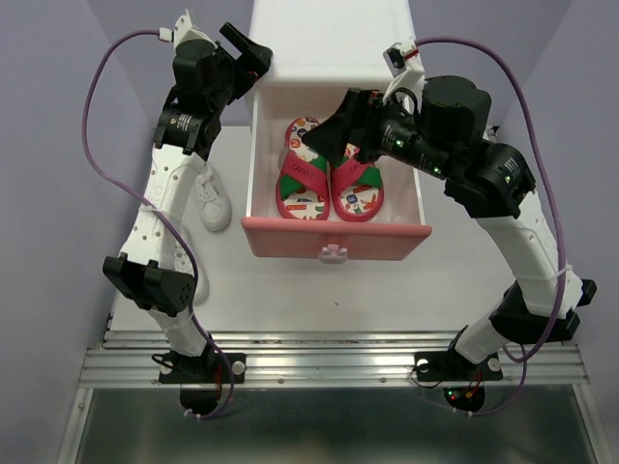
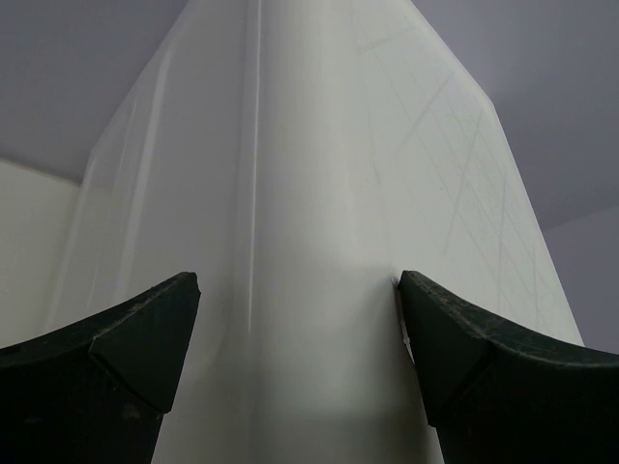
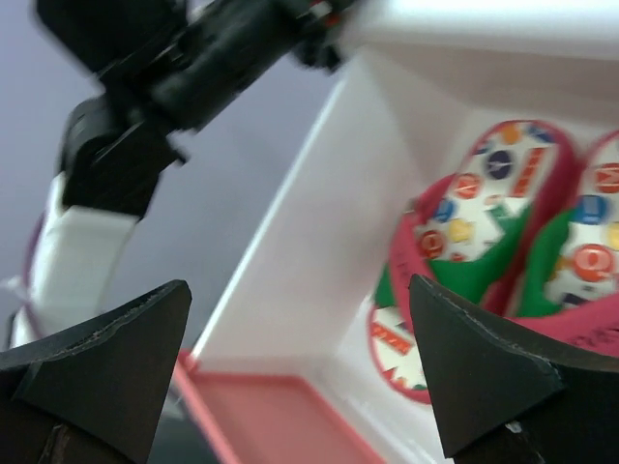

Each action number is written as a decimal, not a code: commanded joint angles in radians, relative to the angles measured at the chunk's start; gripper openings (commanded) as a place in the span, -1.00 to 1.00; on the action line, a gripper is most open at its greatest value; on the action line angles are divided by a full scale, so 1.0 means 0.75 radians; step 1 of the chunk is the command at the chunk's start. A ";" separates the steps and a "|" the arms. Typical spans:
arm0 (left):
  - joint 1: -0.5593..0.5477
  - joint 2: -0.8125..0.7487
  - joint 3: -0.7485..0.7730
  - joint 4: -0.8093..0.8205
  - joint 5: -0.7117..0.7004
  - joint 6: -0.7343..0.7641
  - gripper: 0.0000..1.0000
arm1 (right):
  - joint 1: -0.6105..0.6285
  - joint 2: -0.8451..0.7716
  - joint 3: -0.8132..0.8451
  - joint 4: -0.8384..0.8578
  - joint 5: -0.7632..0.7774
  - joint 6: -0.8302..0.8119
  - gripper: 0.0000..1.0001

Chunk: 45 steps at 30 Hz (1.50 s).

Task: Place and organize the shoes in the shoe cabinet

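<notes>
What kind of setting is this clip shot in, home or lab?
Probably a lab test bench, not a home: left arm and right arm bolted to a metal rail, plain purple walls, and a small cabinet with flip-flops in its open drawer.

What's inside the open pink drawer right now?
Both red flip-flops lie side by side in the drawer, prints up. The open right hand hangs over their far ends, hiding the back of the drawer. A white sneaker sits outside the drawer.
</notes>
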 commanded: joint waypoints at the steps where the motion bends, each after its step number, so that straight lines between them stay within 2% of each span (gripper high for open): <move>1: 0.030 0.092 -0.067 -0.368 -0.120 0.162 0.87 | 0.049 -0.018 0.017 0.167 -0.577 -0.009 1.00; 3: 0.030 0.090 -0.069 -0.364 -0.118 0.168 0.87 | 0.108 -0.004 0.041 0.202 -0.684 -0.005 1.00; 7: 0.030 0.081 -0.086 -0.356 -0.120 0.186 0.87 | 0.274 0.051 0.127 0.042 -0.703 -0.066 1.00; 14: 0.036 0.065 -0.112 -0.337 -0.112 0.205 0.88 | 0.664 0.112 0.148 -0.172 -0.535 -0.172 1.00; 20: 0.040 0.043 -0.180 -0.290 -0.089 0.201 0.88 | 0.840 0.125 0.050 -0.272 -0.421 -0.170 1.00; 30: 0.040 0.043 -0.176 -0.280 -0.089 0.211 0.88 | 0.888 0.106 -0.153 -0.350 -0.110 -0.273 1.00; 35: 0.042 0.043 -0.165 -0.278 -0.092 0.207 0.88 | 0.888 0.094 -0.251 -0.391 -0.087 -0.287 1.00; 39: 0.042 0.043 -0.168 -0.274 -0.087 0.195 0.88 | 0.888 0.004 -0.406 -0.303 -0.028 -0.271 1.00; 45: 0.042 0.038 -0.176 -0.264 -0.083 0.184 0.88 | 0.888 -0.025 -0.480 -0.280 0.039 -0.267 1.00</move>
